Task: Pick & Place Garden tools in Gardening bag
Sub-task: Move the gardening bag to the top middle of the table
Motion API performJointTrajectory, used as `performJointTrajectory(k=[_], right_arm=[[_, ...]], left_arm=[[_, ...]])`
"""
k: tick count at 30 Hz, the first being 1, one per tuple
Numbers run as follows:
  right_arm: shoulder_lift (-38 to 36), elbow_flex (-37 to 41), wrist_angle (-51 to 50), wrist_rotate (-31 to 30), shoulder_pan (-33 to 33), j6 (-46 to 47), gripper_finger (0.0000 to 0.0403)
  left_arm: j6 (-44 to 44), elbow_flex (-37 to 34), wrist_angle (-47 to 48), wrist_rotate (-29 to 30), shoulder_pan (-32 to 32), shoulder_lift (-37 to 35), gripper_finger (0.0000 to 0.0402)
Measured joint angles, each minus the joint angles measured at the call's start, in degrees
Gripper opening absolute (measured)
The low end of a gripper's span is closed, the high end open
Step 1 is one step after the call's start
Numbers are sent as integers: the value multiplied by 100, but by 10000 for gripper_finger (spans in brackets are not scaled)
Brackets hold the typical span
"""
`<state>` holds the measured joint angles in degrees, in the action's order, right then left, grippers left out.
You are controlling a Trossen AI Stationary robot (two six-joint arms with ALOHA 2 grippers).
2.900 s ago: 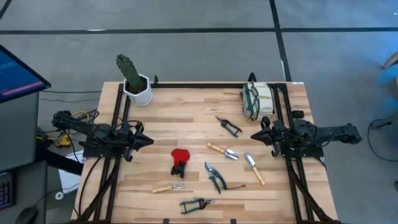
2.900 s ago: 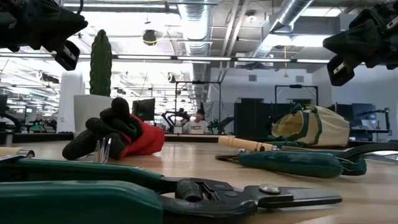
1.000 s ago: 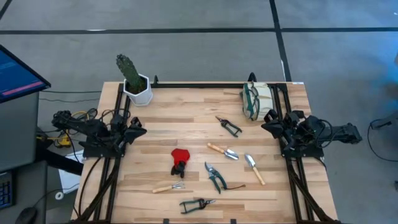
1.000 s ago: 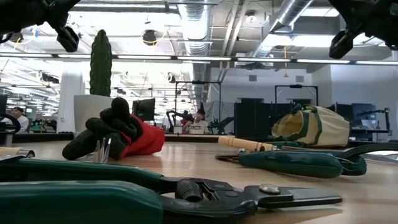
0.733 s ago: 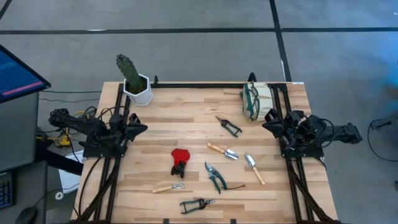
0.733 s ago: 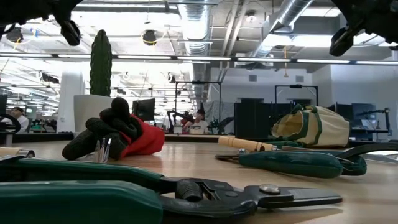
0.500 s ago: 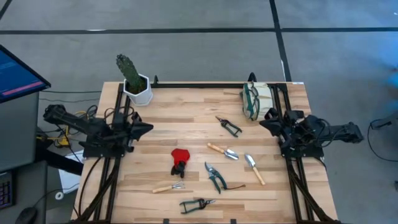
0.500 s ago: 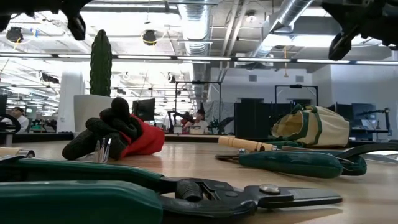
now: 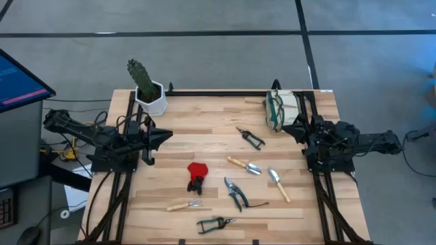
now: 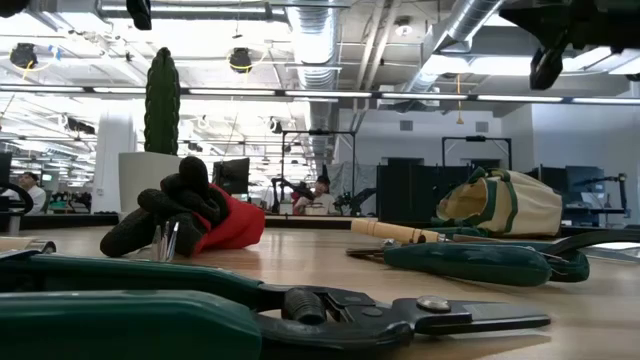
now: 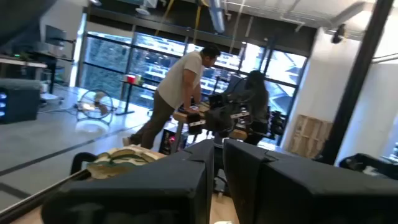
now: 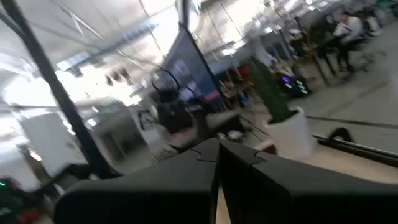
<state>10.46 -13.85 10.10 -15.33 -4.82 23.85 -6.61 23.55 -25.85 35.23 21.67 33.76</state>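
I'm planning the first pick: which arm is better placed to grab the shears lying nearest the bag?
Probably the right. The right gripper hangs beside the bag, and those shears lie close by, toward the table's middle. The left gripper sits across the table, nearer the red-and-black item.

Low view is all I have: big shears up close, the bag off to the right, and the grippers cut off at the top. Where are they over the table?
Observer: The left gripper hangs over the table's left side, near the cactus pot. The right gripper is beside the gardening bag.
Operator: Is either one holding a tool?
Observer: No. From above, both grippers carry nothing, and every tool lies on the wood.
Operator: Which tool is nearest the right gripper?
Observer: A pair of pruning shears, lying just toward the table's middle from it.
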Motion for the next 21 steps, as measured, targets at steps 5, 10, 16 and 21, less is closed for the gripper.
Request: performJointTrajectory(k=[5, 10, 16, 21], right_arm=[[717, -961, -1201, -332, 0, -34, 0], [1630, -1741, -2098, -725, 0, -37, 0], [2677, -2435, -2627, -1034, 0, -35, 0], [3635, -2969, -3254, -1535, 22, 445, 0]], left_arm=[[-351, 1, 23, 430, 0, 24, 25], [-304, 2, 55, 760, 0, 186, 25], [-236, 2, 57, 1516, 0, 413, 25], [-267, 2, 53, 1608, 0, 538, 25]])
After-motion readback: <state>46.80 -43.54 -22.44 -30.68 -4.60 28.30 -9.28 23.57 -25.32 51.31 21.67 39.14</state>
